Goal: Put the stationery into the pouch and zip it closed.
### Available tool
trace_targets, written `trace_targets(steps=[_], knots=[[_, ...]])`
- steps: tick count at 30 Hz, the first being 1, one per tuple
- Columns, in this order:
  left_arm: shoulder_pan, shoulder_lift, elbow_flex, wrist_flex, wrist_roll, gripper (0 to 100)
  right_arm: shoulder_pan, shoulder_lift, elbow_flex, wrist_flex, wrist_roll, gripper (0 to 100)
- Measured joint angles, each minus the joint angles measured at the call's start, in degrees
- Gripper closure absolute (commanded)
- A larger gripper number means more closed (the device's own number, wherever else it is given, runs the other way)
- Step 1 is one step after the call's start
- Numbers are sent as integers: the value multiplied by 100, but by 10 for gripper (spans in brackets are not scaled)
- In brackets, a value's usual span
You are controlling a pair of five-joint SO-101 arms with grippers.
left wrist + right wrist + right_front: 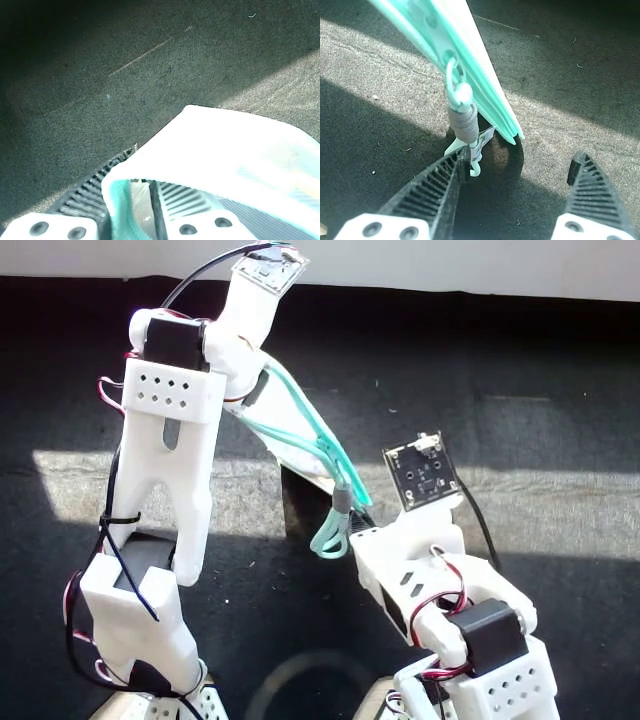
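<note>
Left gripper (142,175): jaws clamped on the pouch (300,440) at its upper edge. I see the pouch held off the black table (560,360), slanting down toward the right arm. It has a translucent white body, mint-green trim and a grey-wrapped zip cord (462,122) ending in a mint loop. Right gripper (522,160): jaws spread wide, gripping nothing. The cord touches one finger (437,187).

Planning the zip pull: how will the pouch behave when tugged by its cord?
Probably floppy: the pouch droops from the left gripper. Likely light, held by one edge. Its pull cord dangles, so may swing away.
</note>
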Motion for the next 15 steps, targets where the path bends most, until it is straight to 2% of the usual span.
trace_targets(steps=[6, 15], knots=[[0, 0, 0, 0, 0, 990, 0, 0, 0, -35, 0, 692], [0, 0, 0, 0, 0, 990, 0, 0, 536, -818, 0, 692]])
